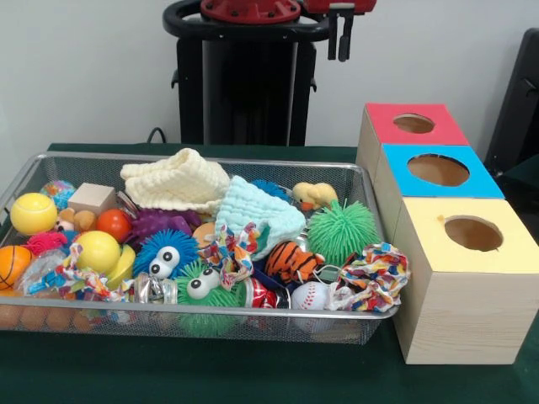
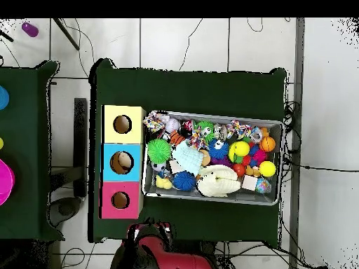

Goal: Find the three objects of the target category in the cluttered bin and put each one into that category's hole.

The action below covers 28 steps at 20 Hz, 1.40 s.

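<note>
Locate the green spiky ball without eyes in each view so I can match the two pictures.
Front view: the green spiky ball sits at the right end of the wire bin, just left of the blue-topped box.
Overhead view: the same ball lies at the bin's left end, right beside the blue-topped box.
Shared landmark: the blue-topped box, the middle one of three.

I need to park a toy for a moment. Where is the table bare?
Bare green table lies in front of the wire-mesh bin and behind it toward the pedestal. The bin is packed throughout; the yellow box sits close beside it.
</note>
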Motion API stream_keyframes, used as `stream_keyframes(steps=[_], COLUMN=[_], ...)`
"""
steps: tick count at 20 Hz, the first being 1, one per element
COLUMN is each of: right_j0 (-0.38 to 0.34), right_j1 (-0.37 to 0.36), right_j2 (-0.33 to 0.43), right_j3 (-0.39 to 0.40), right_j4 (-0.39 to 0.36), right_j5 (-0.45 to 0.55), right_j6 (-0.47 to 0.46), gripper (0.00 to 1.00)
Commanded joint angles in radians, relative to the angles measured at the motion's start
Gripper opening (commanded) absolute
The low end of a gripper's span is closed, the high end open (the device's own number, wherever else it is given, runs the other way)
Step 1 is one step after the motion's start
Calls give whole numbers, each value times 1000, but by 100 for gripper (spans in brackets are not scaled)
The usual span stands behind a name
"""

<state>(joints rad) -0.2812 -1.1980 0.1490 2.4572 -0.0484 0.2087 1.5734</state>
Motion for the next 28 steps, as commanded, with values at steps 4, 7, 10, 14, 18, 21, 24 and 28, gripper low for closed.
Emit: stream_keyframes(steps=[4, 7, 10, 14, 18, 21, 24, 28], right_j0=[-17, -27, -9, -1, -12, -5, 30, 45], right_j1=[44, 39, 35, 33, 20, 14, 3, -12], right_j2=[76, 86, 67, 58, 70, 67, 30, 10], right_j3=[19, 20, 10, 4, -3, -10, -37, -32], right_j4=[-38, -38, -39, -42, -31, -31, -40, -49], right_j5=[-43, -35, -19, -12, 20, 32, 76, 88], right_j6=[108, 99, 104, 105, 89, 87, 92, 90], gripper=[0, 0, 0, 0, 0, 0, 0, 0])
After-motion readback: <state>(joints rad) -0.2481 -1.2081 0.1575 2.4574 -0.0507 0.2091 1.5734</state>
